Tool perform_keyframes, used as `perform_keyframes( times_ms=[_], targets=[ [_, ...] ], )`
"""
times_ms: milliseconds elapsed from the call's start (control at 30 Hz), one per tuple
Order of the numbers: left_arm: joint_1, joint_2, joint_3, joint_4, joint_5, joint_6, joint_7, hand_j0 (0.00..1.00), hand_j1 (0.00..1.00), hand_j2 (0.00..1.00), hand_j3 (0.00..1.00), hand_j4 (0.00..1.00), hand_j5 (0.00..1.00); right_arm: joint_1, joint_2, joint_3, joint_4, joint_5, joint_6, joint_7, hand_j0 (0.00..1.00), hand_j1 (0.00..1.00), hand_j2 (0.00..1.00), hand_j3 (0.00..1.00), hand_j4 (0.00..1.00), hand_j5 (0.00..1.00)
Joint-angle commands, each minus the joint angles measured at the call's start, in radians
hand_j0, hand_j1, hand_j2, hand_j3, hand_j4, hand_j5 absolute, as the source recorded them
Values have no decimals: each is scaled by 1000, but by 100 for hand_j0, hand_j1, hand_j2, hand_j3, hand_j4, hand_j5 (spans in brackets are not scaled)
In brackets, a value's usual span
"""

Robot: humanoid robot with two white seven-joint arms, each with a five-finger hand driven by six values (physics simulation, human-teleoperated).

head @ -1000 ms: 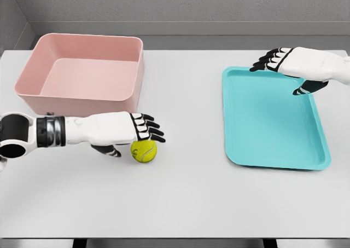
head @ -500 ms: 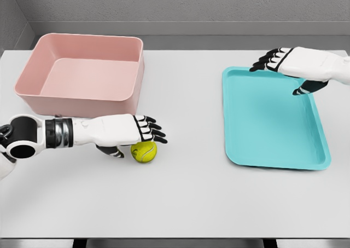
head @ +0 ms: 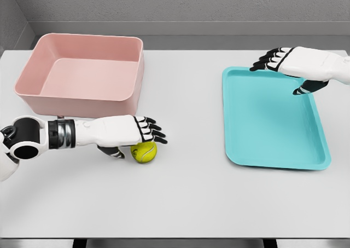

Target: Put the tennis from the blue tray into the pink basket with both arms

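the tennis ball (head: 144, 151) sits on the white bench (head: 186, 199), out in the open in front of the pink basket (head: 85, 73) and well apart from the blue tray (head: 273, 122). being round, it has no long axis and points nowhere in particular; a pale seam curves across its yellow-green felt.

the left hand (head: 123, 132) reaches in low from the left, palm down, lying across the bench just in front of the basket's near wall. its fingers (head: 153, 128) stretch out flat and a little spread, their black tips passing just over the top of the ball, while the thumb hangs underneath, to the left of the ball. the fingers close on nothing; whether they touch the ball's top i cannot tell.

the right hand (head: 295, 62) hovers over the far right corner of the tray, arm coming in from the right edge. its fingers (head: 270, 59) are extended and loosely fanned toward the left, thumb dropped below, with nothing in them.

the basket stands at the far left of the bench, the tray at the right with its long side running toward me.
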Motion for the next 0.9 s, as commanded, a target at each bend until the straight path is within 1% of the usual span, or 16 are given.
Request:
perform_keyframes(
  times_ms=[0, 67, 500, 667, 767, 867],
  targets=[
    [0, -2, -3, 8, 4, 2, 1, 100, 100, 100, 100, 100, 100, 2, -2, 0, 0, -6, 2, -2, 100, 100, 100, 100, 100, 100],
    [0, -8, -5, 20, 4, 2, 1, 100, 100, 100, 100, 100, 100, 2, 0, 0, 0, -6, 2, -2, 100, 100, 100, 100, 100, 100],
    [2, -21, -5, 17, -5, 2, 2, 100, 100, 100, 100, 100, 100, 2, -2, 0, -3, -6, 2, -2, 100, 100, 100, 100, 100, 100],
    [8, -33, -5, 18, -21, 2, 2, 100, 100, 100, 100, 100, 100, 2, -2, 0, -3, -6, 2, -2, 100, 100, 100, 100, 100, 100],
    [8, -33, -5, 21, -21, 2, 1, 94, 94, 94, 94, 94, 94, 2, -3, 0, -3, -6, 2, -2, 100, 100, 100, 100, 100, 100],
    [8, -33, -5, 23, -25, 2, 1, 90, 90, 90, 90, 90, 90, 2, -2, 0, -3, -6, 2, -2, 100, 100, 100, 100, 100, 100]
  ],
)
